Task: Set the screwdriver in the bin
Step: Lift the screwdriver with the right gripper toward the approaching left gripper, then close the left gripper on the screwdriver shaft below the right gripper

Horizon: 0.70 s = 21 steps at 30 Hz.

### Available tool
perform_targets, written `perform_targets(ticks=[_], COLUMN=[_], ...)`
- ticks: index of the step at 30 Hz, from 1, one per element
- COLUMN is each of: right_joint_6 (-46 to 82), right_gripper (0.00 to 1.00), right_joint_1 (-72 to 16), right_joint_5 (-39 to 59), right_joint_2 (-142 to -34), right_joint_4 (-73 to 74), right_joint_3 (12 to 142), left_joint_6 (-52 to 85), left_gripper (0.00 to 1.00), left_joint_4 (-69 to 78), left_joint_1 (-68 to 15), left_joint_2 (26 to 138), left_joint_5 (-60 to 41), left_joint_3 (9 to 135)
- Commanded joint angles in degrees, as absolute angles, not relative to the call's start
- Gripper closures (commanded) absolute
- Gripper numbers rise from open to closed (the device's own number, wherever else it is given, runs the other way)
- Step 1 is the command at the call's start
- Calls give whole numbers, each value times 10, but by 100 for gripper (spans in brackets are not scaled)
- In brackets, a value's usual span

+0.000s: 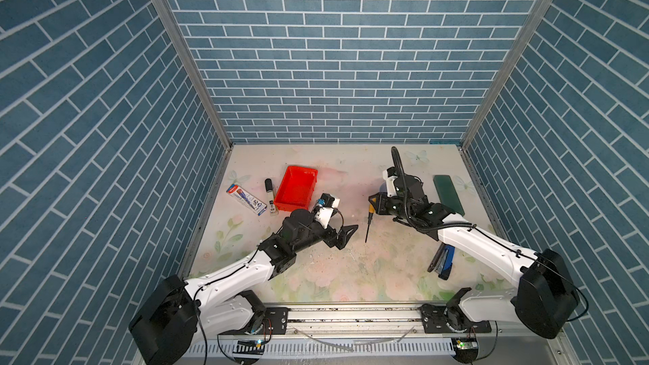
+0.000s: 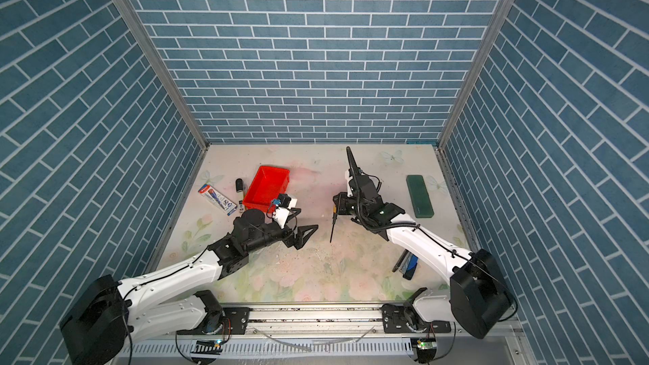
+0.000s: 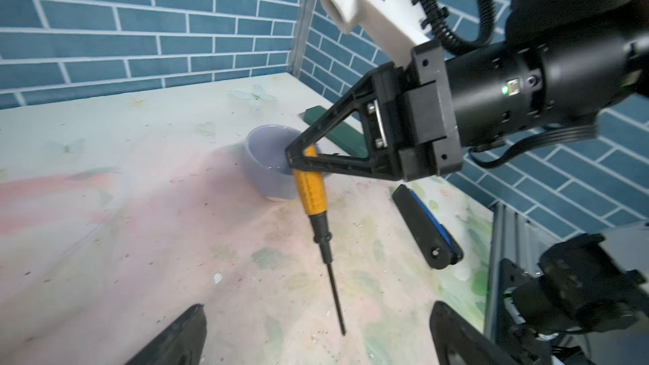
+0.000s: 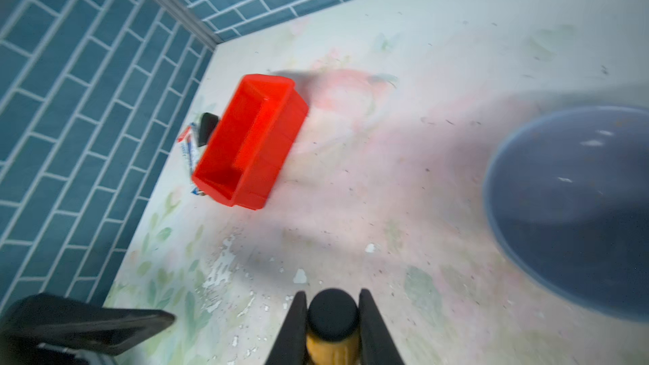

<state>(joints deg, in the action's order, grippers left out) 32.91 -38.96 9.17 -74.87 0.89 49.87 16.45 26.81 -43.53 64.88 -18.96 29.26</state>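
Two fingers of right gripper [image 3: 298, 163] are clamped on screwdriver [image 3: 310, 194] at the top of its yellow handle, black cap poking out just past the fingertips. Shaft hangs below the grip, tilted, tip down; can't tell if the tip touches the table [image 1: 351, 275]. In both top views screwdriver sits right of bin [image 1: 295, 189], well apart from it, not over it. Left gripper [image 1: 346, 237] is spread wide, holding nothing, front-right of bin, between bin and screwdriver, near the shaft but apart
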Motion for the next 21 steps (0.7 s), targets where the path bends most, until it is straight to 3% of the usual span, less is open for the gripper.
perform_targets(ticks=[1,6,10,13,18,21], right_joint_6=[290,314,361,388,412,410], right_gripper=[100,100,100,100,100,100], right_joint_1=[-389,-389,-389,-388,-388,-388], right_joint_5=[188,245,273,299,316,318], right_joint_2=[-735,-737,-752,-766,-780,-782], right_joint_4=[161,271,355,396,432,428], right_joint_3=[465,442,427,422,418,418], left_joint_6=[214,238,243,243,243,243], left_gripper=[5,17,33,37,57,57], left_joint_4=[336,398,412,414,411,405], left_joint_1=[-426,-425,-425,-423,-419,-417], left_joint_2=[668,690,701,703,701,700], left_joint_5=[-250,-259,-255,-245,-243,-232], left_joint_3=[304,298,298,293,290,287])
